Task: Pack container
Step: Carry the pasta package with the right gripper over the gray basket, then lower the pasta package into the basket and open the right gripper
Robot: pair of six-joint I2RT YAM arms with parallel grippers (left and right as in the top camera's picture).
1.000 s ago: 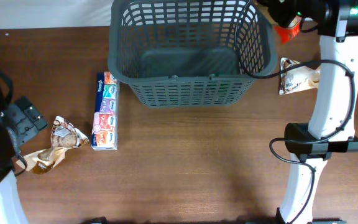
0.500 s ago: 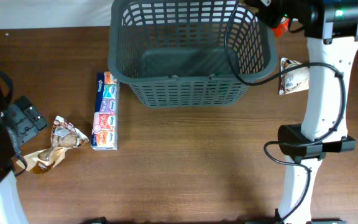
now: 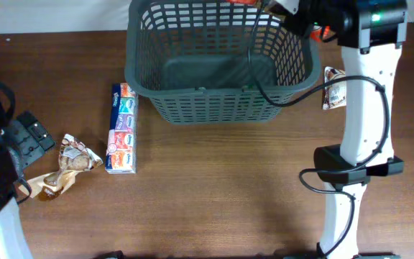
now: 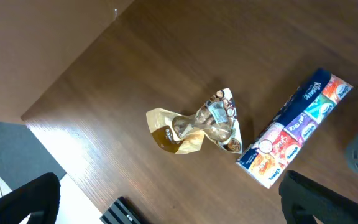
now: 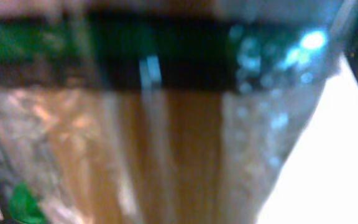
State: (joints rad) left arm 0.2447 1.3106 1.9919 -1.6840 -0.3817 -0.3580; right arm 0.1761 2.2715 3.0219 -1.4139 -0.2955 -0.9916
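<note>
The container, a dark grey slotted basket [image 3: 221, 93], stands at the table's far middle. My right gripper [image 3: 268, 6] reaches over its far right corner, shut on a clear packet. That packet [image 5: 166, 124] has a green and black band and orange-brown contents. It fills the blurred right wrist view and hides the fingers. An orange bit [image 3: 244, 2] shows at the top edge of the overhead view. My left gripper [image 4: 179, 208] hangs open and empty above the table's left edge. Below it lie a crumpled gold snack wrapper [image 4: 197, 124] and a colourful tissue pack [image 4: 297, 127].
The wrapper [image 3: 67, 167] and tissue pack [image 3: 122, 129] lie left of the basket. A brown and white packet [image 3: 334, 88] lies right of it, partly behind my right arm. A small red-orange thing [image 3: 325, 32] shows beside the basket's right rim.
My right arm has swung left, from beside the basket's right rim to over its far right corner, with the packet. The left arm and the table items have not moved.
</note>
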